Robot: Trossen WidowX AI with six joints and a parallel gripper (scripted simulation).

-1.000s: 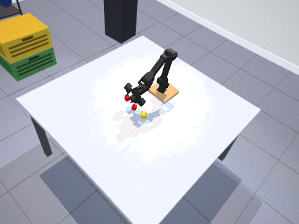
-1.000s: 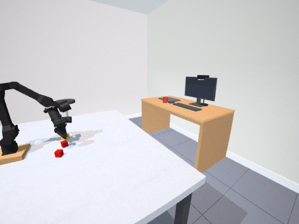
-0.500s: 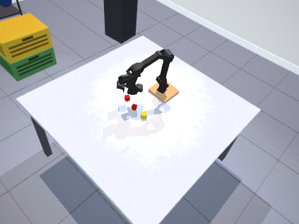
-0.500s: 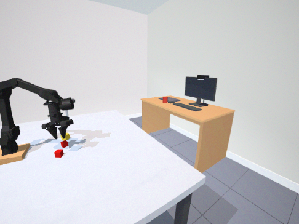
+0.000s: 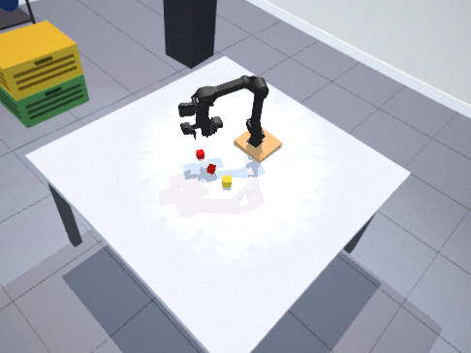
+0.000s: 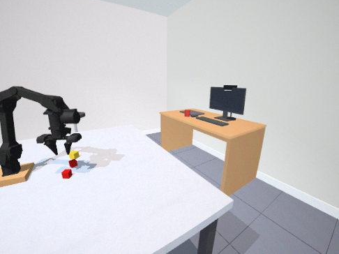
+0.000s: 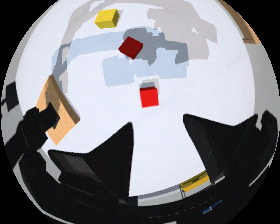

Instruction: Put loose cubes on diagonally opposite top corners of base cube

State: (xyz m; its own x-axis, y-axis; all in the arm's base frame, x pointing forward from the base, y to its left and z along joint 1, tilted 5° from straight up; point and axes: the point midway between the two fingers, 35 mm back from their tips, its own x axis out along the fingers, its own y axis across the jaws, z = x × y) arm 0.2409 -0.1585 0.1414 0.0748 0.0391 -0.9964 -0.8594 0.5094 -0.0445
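A bright red cube (image 5: 200,154) (image 6: 66,174) (image 7: 149,97) sits on the white table. A darker, shaded red cube (image 5: 211,169) (image 6: 72,163) (image 7: 131,47) sits between it and the yellow cube (image 5: 227,181) (image 6: 74,154) (image 7: 107,18), turned at an angle to the bright one. The three cubes stand apart in a rough row, with nothing on top of them. My gripper (image 5: 202,136) (image 6: 63,154) (image 7: 158,122) is open and empty, fingers pointing down, well above the table. In the wrist view the bright red cube appears just beyond the gap between the fingertips.
The arm stands on a wooden base plate (image 5: 271,145) (image 6: 27,172) (image 7: 64,122) on the white table (image 5: 233,266) (image 6: 139,205). A wooden desk (image 6: 240,130) with a monitor stands beyond the table. Yellow and green crates (image 5: 48,81) and a black pillar (image 5: 190,20) stand on the floor.
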